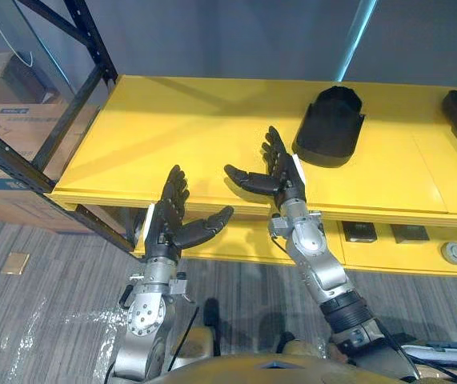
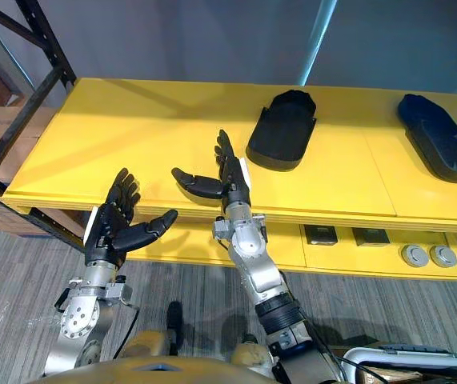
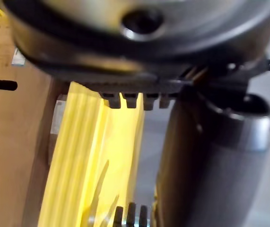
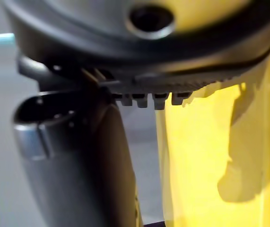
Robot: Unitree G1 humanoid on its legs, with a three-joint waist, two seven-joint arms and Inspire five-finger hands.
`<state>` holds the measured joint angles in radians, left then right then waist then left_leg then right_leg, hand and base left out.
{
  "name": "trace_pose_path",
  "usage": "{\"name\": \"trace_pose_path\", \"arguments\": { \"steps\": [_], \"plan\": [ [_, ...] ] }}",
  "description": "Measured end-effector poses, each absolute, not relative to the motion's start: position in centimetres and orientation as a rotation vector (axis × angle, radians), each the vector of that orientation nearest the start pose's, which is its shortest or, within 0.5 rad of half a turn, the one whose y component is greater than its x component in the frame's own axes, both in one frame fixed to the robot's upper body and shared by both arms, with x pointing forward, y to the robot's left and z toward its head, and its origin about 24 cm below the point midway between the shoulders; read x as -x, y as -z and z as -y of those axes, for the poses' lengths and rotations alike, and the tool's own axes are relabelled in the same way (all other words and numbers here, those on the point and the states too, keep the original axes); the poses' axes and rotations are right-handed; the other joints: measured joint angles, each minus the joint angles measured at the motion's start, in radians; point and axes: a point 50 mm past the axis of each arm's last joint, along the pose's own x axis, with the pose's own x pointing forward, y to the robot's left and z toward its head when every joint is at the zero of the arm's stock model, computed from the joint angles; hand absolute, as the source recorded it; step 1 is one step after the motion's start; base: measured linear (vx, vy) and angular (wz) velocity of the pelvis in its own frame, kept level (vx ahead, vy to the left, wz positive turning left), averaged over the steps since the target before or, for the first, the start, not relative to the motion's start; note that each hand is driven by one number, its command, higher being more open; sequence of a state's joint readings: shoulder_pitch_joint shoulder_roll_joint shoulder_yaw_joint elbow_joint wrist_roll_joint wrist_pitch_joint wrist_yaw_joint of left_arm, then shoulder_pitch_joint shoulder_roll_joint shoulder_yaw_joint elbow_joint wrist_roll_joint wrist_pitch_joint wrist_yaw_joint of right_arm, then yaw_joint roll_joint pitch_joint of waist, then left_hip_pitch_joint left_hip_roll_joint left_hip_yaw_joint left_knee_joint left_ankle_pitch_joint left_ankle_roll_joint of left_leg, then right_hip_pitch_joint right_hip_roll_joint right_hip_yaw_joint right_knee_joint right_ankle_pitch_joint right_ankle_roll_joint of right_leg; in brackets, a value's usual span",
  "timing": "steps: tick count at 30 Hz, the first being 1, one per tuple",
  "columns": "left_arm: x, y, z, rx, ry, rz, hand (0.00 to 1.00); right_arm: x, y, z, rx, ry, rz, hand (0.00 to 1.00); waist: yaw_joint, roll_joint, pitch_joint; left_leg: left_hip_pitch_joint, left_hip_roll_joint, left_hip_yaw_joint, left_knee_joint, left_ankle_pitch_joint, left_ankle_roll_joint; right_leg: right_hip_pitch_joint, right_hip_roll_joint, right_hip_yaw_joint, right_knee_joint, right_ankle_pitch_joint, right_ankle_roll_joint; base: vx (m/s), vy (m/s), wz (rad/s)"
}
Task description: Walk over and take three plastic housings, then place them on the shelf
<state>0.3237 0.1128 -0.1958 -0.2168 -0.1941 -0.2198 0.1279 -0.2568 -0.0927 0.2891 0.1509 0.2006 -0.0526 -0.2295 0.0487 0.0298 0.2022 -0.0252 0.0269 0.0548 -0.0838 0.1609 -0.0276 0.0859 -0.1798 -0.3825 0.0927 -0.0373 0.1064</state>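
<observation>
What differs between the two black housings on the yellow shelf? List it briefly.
The middle housing lies just beyond the right robot hand; the right housing lies far off to that hand's right. The middle housing points nearly straight away from the robot; the right housing lies slanted. Both are dark shells resting on the yellow shelf, untouched.

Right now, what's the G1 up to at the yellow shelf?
Neither hand is holding anything. The left hand and right hand are both open, thumbs pointing toward each other, raised at the front edge of the yellow shelf. Two black plastic housings lie on the shelf: the nearer housing just beyond the right hand and apart from it, and the far housing toward the shelf's right end. It looks like a moment around a placement.
</observation>
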Motion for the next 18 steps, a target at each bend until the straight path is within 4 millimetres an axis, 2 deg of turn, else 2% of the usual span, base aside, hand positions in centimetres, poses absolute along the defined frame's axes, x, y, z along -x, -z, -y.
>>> {"name": "trace_pose_path", "arguments": {
  "steps": [7, 18],
  "plan": [
    [-18.67, -4.19, -14.32, 0.148, -0.014, 0.093, 1.0, -29.78, -7.03, 9.36, -0.04, -0.037, 0.102, 1.0, 0.0, 0.011, 0.022, 0.003, 0.001, 0.0, 0.0, 0.004, -0.001, -0.003, -0.002, 0.002, 0.012, -0.003, -0.004, 0.0, -0.004, 0.0],
    [-18.61, -4.25, -13.91, 0.155, -0.006, 0.1, 1.0, -29.88, -6.96, 9.95, -0.069, 0.128, 0.126, 1.0, 0.004, 0.011, 0.046, 0.013, 0.001, 0.021, 0.0, 0.007, 0.0, -0.013, -0.009, 0.024, 0.028, -0.003, -0.003, -0.01, -0.009, -0.05]
  ]
}}
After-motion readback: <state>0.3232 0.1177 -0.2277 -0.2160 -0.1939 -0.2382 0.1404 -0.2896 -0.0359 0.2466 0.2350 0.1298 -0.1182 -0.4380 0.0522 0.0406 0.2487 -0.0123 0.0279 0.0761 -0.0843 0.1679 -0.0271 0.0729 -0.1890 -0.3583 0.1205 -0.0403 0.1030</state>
